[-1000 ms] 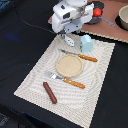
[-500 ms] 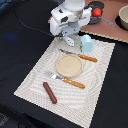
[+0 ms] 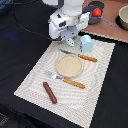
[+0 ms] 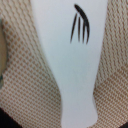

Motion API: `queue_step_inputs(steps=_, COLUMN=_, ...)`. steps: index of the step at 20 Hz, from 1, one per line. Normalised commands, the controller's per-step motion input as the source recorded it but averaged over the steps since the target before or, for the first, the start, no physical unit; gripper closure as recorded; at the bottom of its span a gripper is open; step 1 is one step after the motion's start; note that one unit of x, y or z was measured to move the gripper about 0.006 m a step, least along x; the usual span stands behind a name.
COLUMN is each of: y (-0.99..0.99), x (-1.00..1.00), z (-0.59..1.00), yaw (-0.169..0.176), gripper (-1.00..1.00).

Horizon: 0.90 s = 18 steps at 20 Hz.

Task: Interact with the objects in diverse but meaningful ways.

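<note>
On the woven beige placemat (image 3: 35,82), near its corner at the exterior view's lower left, lies the brown sausage (image 3: 50,92), a short smooth rod with rounded ends, set at a slant. Further along the mat lies an orange-handled fork (image 3: 66,80), its grey tines pointing to the exterior view's left. Just past it sits the round tan plate (image 3: 68,65), flat and matte with a low raised rim. Beyond the plate, toward the mat's far edge, lies the orange-handled knife (image 3: 80,56).

My gripper (image 3: 71,41) hangs over the far edge of the mat, just beyond the plate; my white and grey body partly hides the fingers in the exterior view, but they are spread wide. In my wrist view a small white bottle-like piece (image 4: 75,65) fills the picture: smooth and pale, wide at one end and narrowing to a slim neck, with a dark brush-like mark printed on it. The mat's diamond weave shows on either side of it.

Just beside me, toward the exterior view's right, stands a pale blue block-like piece at the mat's far edge. Off the mat, on a tan board (image 3: 107,31), rests the red tomato (image 3: 96,12), round and glossy, in the grey long-handled saucepan, and at the far right edge a beige bowl.
</note>
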Motion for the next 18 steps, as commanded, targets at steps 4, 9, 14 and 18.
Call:
queue_step_inputs(steps=4, y=-0.07, x=-0.19, z=-0.15, yaw=0.022, gripper=1.00)
queue_step_inputs(steps=9, y=-0.06, x=-0.18, z=-0.08, yaw=0.019, gripper=1.00)
queue_step_inputs(steps=14, y=-0.03, x=-0.31, z=0.23, yaw=0.039, gripper=1.00)
queue_step_inputs(steps=18, y=-0.19, x=-0.48, z=0.27, yaw=0.006, gripper=1.00)
